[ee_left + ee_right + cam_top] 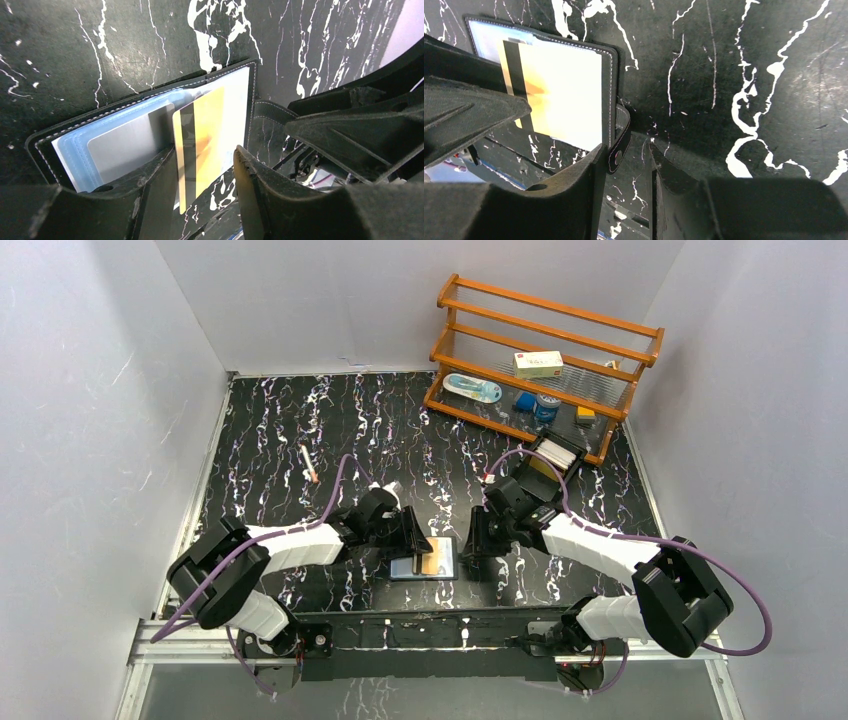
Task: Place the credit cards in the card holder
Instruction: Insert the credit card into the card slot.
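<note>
card holder (447, 564) lies opened flat on the black marbled table (300, 420), inner side up, at the two grippers.

orange card (202, 145), dark stripe along one long edge, lies across the card holder's right half. one end rests on the pale inner face; the other lies over the holder too. whether it sits in a pocket: cannot tell.

grey card (130, 145) sits in the blue pocket on the card holder's other half, partly tucked in.

left gripper (412, 536) is at the card holder's middle, low over it. fingers partway apart, one on each side of the orange card, with a gap showing. nothing clamped.

right gripper (476, 538) is at the card holder's right edge. fingers partway apart. the snap tab (620, 145) lies in the gap, just beside one finger (591, 175); not pinched.

beyond the card holder, far right: an open black box (553, 455) with pale contents, too small to identify, and behind it a wooden rack (545, 350).
</note>
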Available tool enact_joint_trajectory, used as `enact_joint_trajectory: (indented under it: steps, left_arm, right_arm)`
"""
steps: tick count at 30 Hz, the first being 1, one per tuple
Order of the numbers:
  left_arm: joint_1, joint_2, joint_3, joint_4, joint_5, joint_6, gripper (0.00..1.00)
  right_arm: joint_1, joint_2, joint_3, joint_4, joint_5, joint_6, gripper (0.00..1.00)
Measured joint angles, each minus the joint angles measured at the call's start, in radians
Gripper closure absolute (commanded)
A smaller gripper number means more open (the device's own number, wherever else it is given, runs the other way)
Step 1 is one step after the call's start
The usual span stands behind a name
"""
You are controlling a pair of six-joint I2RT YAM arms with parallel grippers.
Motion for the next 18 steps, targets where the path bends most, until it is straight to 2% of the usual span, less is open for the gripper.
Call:
enact_joint_trajectory:
  steps: [5,18]
  left_arm:
    - [-0.002,-0.005,0.055,-0.108,-0.041,0.048,0.56]
    - [-0.005,-0.017,0.081,-0.196,-0.077,0.072,0.56]
  right_arm:
    - [0.0,-0.002,-0.002,0.024,-0.025,0.003,0.62]
    - [0.0,0.077,-0.05,0.169,-0.089,0.025,0.84]
